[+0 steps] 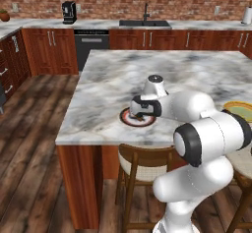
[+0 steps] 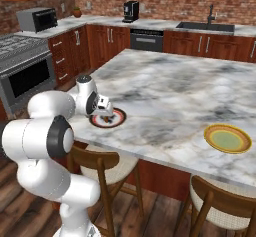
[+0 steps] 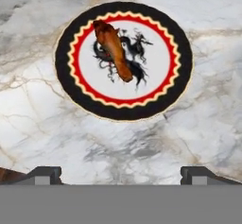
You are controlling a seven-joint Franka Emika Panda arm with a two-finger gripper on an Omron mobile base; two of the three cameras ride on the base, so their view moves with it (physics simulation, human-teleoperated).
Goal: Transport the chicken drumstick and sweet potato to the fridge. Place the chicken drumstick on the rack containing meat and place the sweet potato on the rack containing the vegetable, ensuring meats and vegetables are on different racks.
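Note:
A round plate with a black rim, a red zigzag ring and a dragon drawing lies on the marble island near its front edge. On it rests the chicken drumstick, a reddish-brown oblong piece of meat lying slantwise left of the plate's centre. My gripper hangs open just above the counter, short of the plate, with nothing between its fingertips. From the base cameras the hand hovers over the same plate. The sweet potato and the fridge are out of view.
A yellow-green plate sits on the island's right side. Wooden stools stand under the island's front edge. Behind are the sink counter, a coffee machine, a stove and a microwave.

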